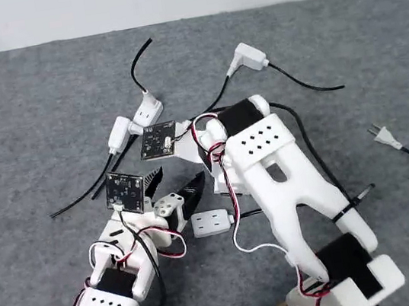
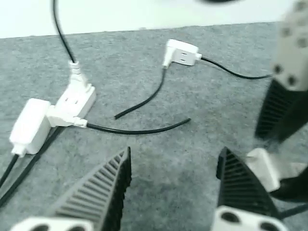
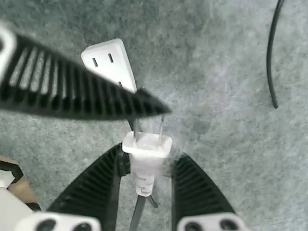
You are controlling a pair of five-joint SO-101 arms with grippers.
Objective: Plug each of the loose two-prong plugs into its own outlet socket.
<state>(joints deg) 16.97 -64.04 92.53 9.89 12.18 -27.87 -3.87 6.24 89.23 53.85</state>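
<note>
My right gripper [image 3: 147, 156] is shut on a white two-prong plug [image 3: 146, 149], whose prongs point at a white outlet socket [image 3: 110, 65] lying on the grey carpet just beyond them. One black ribbed finger of the left gripper [image 3: 72, 96] crosses between plug and socket in the right wrist view. My left gripper [image 2: 171, 187] is open over bare carpet, holding nothing, and stands beside the same socket [image 1: 213, 222]. Another loose plug [image 1: 383, 135] lies far right on its black cord.
A white socket [image 1: 148, 111] with a plug seated in it and a white block [image 1: 118, 133] lie behind the left gripper. Another white socket piece [image 1: 248, 58] with a cord lies at the back. Black cords run across the carpet.
</note>
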